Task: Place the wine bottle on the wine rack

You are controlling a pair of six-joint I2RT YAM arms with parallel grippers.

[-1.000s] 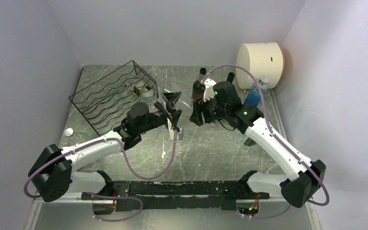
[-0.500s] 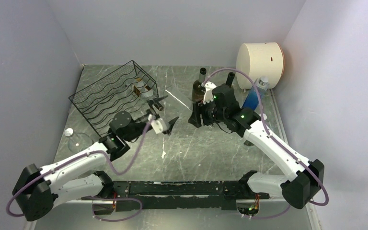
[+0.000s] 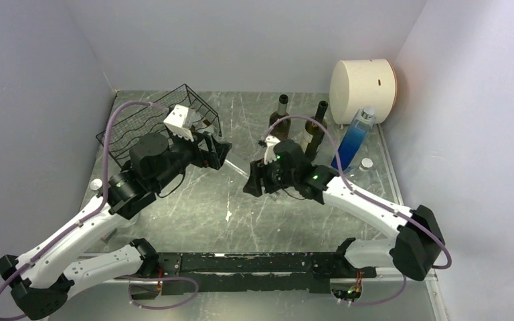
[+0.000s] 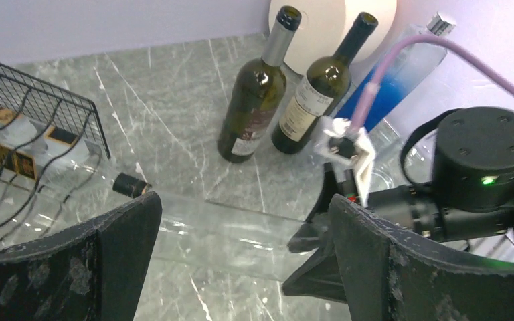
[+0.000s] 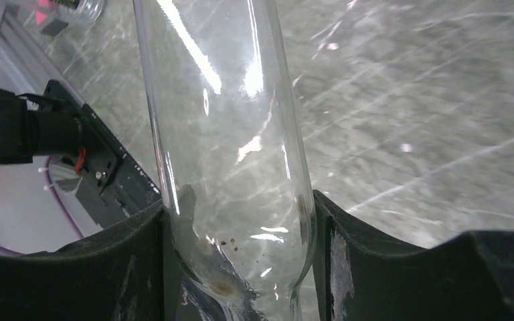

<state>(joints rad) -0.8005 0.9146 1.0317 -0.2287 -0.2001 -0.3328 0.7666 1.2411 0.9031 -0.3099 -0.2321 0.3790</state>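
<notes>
The wine bottle [image 5: 227,134] is clear glass. My right gripper [image 5: 237,241] is shut on its neck end and holds it roughly level above the table; the gripper also shows in the top view [image 3: 249,185]. My left gripper [image 4: 241,261] is open, well above and to the left of the bottle, which spans the gap beyond its fingertips without touching them. In the top view the left gripper [image 3: 219,151] is beside the right end of the black wire wine rack [image 3: 130,124]. The rack [image 4: 33,107] holds a labelled clear bottle [image 4: 13,157].
Two dark green bottles [image 3: 280,117] [image 3: 318,124] stand at the back, beside a blue-tinted bottle [image 3: 351,140] and a white cylinder [image 3: 361,80]. Small white caps lie at the left [image 3: 96,184] and right [image 3: 366,162]. The left arm hides part of the rack.
My left arm pulled back, then rose and swung over toward the rack, its gripper open. My right gripper has carried the clear bottle left and nearer, away from the standing bottles.
</notes>
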